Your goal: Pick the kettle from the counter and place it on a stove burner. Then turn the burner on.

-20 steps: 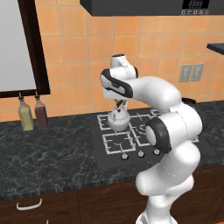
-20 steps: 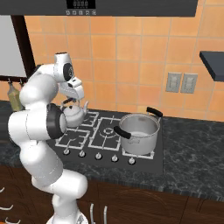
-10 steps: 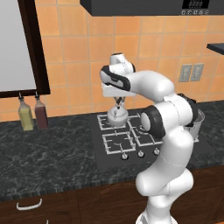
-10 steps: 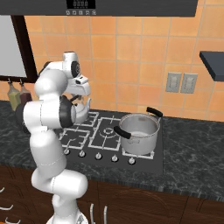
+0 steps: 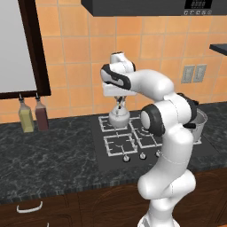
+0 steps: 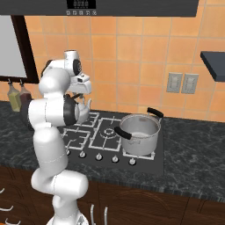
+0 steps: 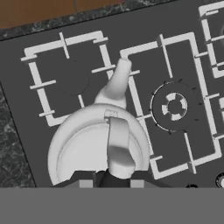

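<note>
Setting the kettle (image 5: 119, 117) on the back-left stove burner (image 5: 111, 123).
The gripper (image 5: 119, 103) is clamped on its handle; the arm has moved only slightly.

No legible text, labels or numbers anywhere. Only a small lit display on the dark hood panel (image 6: 81, 4) above the cooktop, its glowing marks too blurred to read as digits or words.

The steel pot (image 6: 139, 133) blocks the cooktop's right; the front-left grate lies bare.
</note>
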Tool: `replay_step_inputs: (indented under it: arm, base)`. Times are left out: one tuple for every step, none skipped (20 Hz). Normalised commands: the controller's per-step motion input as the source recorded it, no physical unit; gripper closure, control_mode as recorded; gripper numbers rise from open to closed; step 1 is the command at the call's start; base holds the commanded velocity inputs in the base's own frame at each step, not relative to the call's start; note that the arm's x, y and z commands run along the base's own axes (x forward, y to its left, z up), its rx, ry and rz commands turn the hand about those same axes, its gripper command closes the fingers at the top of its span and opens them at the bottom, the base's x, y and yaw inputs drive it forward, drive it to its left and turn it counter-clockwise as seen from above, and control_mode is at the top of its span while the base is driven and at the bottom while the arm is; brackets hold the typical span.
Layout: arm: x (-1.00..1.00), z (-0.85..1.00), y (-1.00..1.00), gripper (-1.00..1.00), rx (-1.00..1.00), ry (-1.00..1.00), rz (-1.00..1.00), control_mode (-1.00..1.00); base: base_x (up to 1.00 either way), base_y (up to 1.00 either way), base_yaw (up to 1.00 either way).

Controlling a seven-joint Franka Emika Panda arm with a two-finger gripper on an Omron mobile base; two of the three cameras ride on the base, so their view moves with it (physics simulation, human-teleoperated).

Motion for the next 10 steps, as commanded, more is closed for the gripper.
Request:
replay_step_inputs:
  arm:
    - [0.01, -0.11, 0.00, 1.00, 0.00, -0.19, 0.00, -1.00]
    - [0.15, -0.21, -0.01, 1.00, 0.01, -0.21, 0.00, -1.00]
    - [0.23, -0.20, 0.00, 1.00, 0.02, -0.20, 0.01, -1.00]
    - [0.31, -0.23, 0.00, 1.00, 0.04, -0.18, 0.03, -1.00]
    - [0.37, -0.24, 0.00, 1.00, 0.05, -0.14, 0.04, -1.00]
    - [0.49, -0.26, 0.00, 1.00, 0.06, -0.09, 0.05, -1.00]
    - [0.54, -0.26, 0.00, 1.00, 0.07, -0.04, 0.07, -1.00]
    - [0.55, -0.19, -0.08, 1.00, 0.07, 0.00, 0.09, -1.00]
    - [0.68, -0.19, -0.09, 1.00, 0.04, 0.00, 0.09, -1.00]
    - [0.66, -0.14, 0.00, 1.00, 0.00, 0.01, 0.09, -1.00]
  base:
    - [0.00, 0.00, 0.00]
    - [0.00, 0.00, 0.00]
    - [0.00, 0.00, 0.00]
    - [0.00, 0.00, 0.00]
    - [0.00, 0.00, 0.00]
    - [0.00, 0.00, 0.00]
    - [0.00, 0.00, 0.00]
    - [0.00, 0.00, 0.00]
    - [0.00, 0.00, 0.00]
    - [0.00, 0.00, 0.00]
